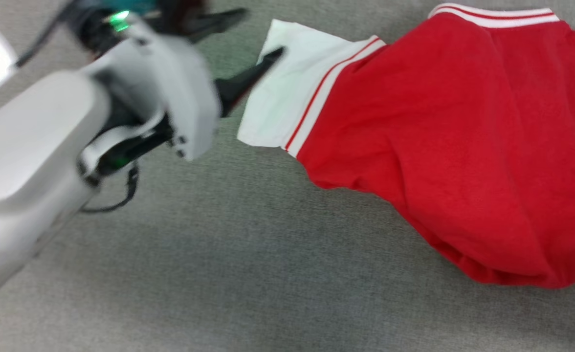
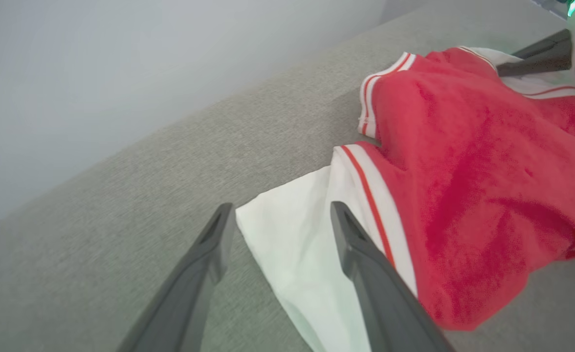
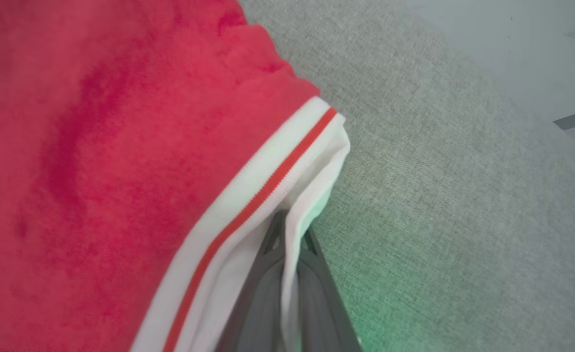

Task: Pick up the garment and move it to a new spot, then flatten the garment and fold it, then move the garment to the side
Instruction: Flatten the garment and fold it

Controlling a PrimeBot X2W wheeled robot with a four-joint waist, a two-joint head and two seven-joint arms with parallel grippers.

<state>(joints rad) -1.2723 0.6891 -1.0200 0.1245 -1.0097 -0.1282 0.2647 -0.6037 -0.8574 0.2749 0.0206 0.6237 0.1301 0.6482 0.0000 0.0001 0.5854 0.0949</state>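
Garment [image 1: 453, 146], a red jersey crumpled on a grey woven surface [image 1: 219, 274], fills the head view from centre to 3 o'clock, with 1 white sleeve [image 1: 287, 93] spread flat toward 10 o'clock and striped trim [image 1: 493, 17] at 1 o'clock. Right gripper [image 3: 291, 226]: clenched, its 2 dark fingers pinching white cloth of the other sleeve [image 3: 317, 176] just beyond its red-striped band; the pinch looks deep, well past the fingertips. Left gripper [image 2: 281, 208]: released, jaws wide, straddling the flat sleeve's free corner, 1 finger over white cloth at 3 o'clock of the left wrist view, the other over bare surface at 9 o'clock; contact with the cloth cannot be told. Step in hand, as judged: securing a 2nd hold before the lift. Done well, the left gripper advances toward 12 o'clock of its own view until the sleeve edge sits deep between the fingers, tilts so the lower finger slides beneath both layers, then closes firmly. Both arms should then rise together and level, sleeves held apart, so the body hangs untwisted. Chief risk: the right pinch slipping under the garment's weight.
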